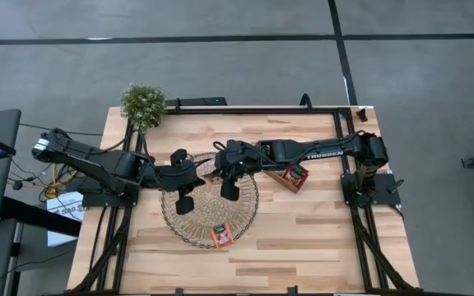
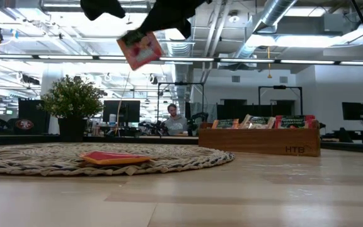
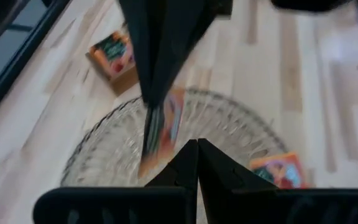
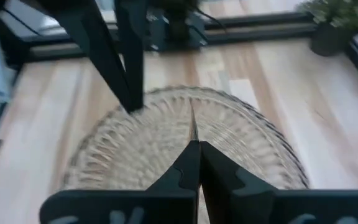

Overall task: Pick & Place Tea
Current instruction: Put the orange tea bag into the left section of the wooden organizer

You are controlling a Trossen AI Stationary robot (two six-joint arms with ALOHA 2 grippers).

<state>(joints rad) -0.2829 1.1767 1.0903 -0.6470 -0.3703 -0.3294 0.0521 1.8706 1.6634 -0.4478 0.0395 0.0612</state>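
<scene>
My right gripper (image 1: 230,191) hangs over the round wicker mat (image 1: 189,228), shut on a red-orange tea sachet (image 2: 140,49). That sachet shows edge-on in the right wrist view (image 4: 192,121). My left gripper (image 1: 185,201) hovers beside it over the mat's left half, shut with nothing between its fingers (image 3: 197,149). A second red-orange tea sachet (image 1: 221,235) lies flat on the mat's near part. More tea stands in the wooden tray (image 1: 290,176) to the right of the mat. My right gripper pinches the sachet by its upper edge (image 2: 133,35) between its two fingers. The fingers (image 3: 149,68) come from above, slanting down. The sachet hangs tilted below them, lifted clear of the mat.
A small potted plant (image 1: 143,103) stands at the table's far left corner. The wooden tray (image 2: 260,141) holds upright sachets. Bare tabletop lies near and to the right of the mat. A person sits in the room behind the table (image 2: 172,120).
</scene>
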